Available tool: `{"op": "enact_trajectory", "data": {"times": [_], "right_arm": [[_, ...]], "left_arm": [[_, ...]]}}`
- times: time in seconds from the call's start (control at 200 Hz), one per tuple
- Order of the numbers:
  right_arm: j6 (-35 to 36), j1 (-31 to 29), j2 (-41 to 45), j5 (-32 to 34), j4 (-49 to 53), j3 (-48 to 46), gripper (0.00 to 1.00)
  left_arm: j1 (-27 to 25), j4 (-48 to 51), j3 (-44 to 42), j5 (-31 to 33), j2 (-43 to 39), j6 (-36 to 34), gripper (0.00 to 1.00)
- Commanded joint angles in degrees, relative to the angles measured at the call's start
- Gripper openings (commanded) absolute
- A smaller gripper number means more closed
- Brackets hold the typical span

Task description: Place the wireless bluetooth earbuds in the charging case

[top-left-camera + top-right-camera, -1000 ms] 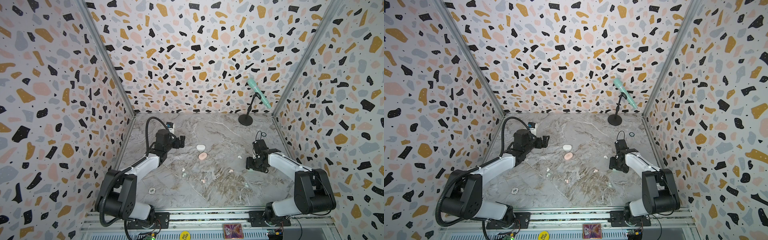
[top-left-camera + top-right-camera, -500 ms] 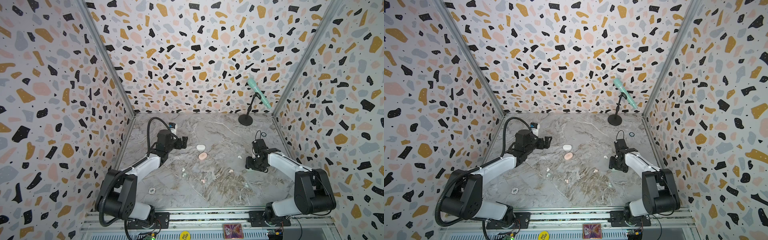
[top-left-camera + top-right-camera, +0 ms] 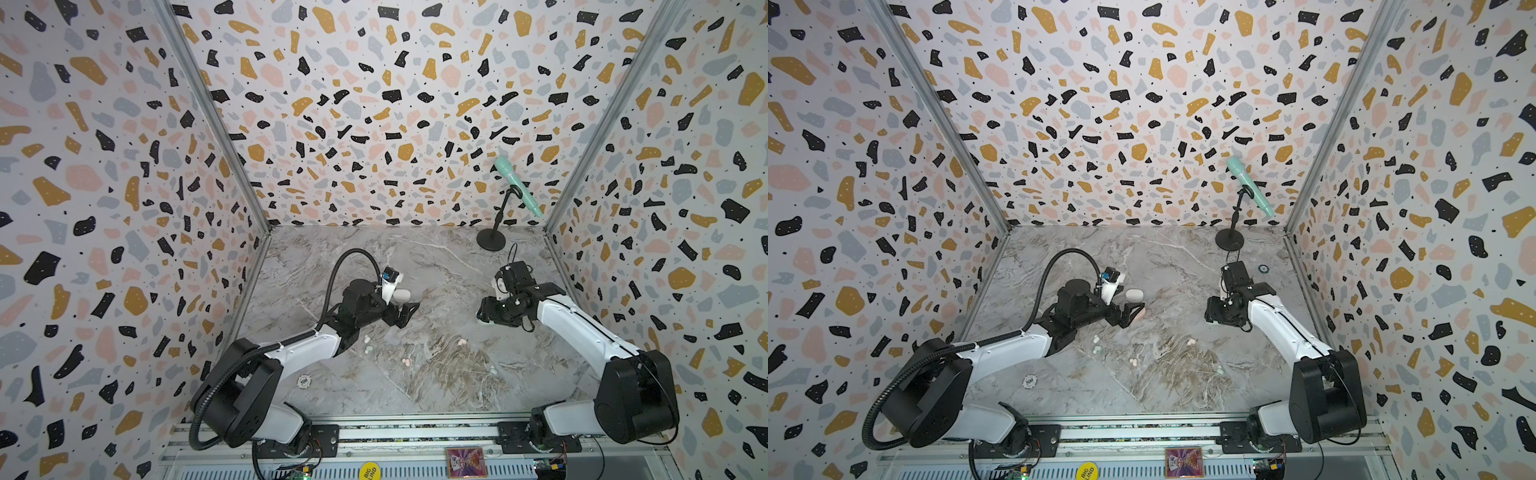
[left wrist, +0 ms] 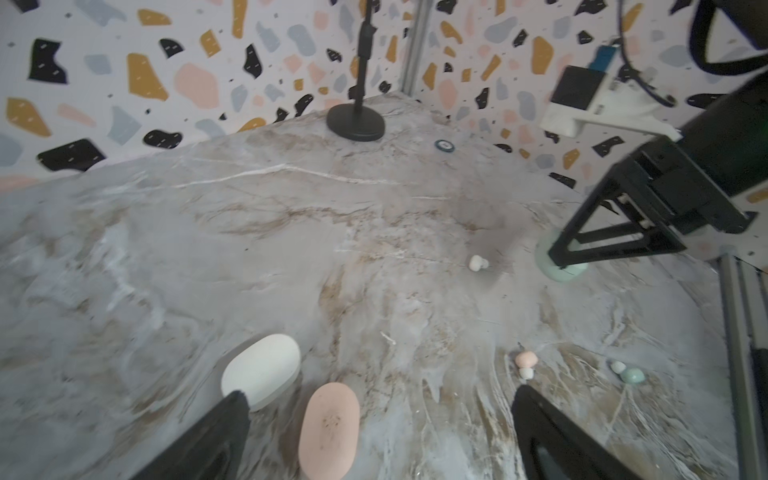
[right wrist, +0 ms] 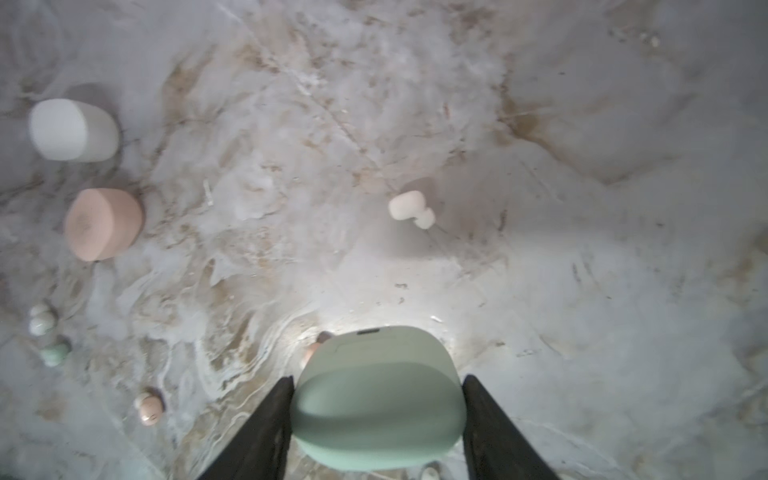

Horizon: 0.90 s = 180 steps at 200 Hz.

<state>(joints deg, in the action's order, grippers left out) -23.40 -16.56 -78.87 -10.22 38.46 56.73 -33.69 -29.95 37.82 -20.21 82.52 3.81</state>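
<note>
— Where do the earbuds lie?
— Loose on the marble table (image 3: 436, 270). A white earbud (image 5: 411, 210) is nearest the mint case (image 5: 378, 415), with a pink earbud (image 4: 525, 363) and a mint earbud (image 4: 629, 374) farther off. None sits in a case.
— And the grippers?
— The right gripper (image 5: 376, 380) clamps the mint case by its sides. The left gripper (image 4: 380, 395) is spread wide over the pink case (image 4: 329, 430).
— How would an earbud handle?
— Probably light, hard and slick, so it is best pinched gently across its fat body.
</note>
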Motion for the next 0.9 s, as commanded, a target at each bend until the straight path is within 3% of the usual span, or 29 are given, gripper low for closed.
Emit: {"op": "enact_trajectory", "data": {"times": [0.0,0.35,0.896], "right_arm": [[-3.19,-2.97,2.83,-3.85,4.08,3.39,0.53],[-8.81,-11.25,1.89,-7.97,6.04,12.02,0.52],[-12.39,-16.90,-1.55,-9.27,4.19,16.22,0.52]], "left_arm": [[-1.80,-10.45,-0.88,-6.36,1.74,-3.54,1.00],[-6.11,-13.75,3.54,-16.02,9.44,-8.23,1.00],[-8.58,-11.77,6.17,-17.15,11.35,-14.17,0.84]]}}
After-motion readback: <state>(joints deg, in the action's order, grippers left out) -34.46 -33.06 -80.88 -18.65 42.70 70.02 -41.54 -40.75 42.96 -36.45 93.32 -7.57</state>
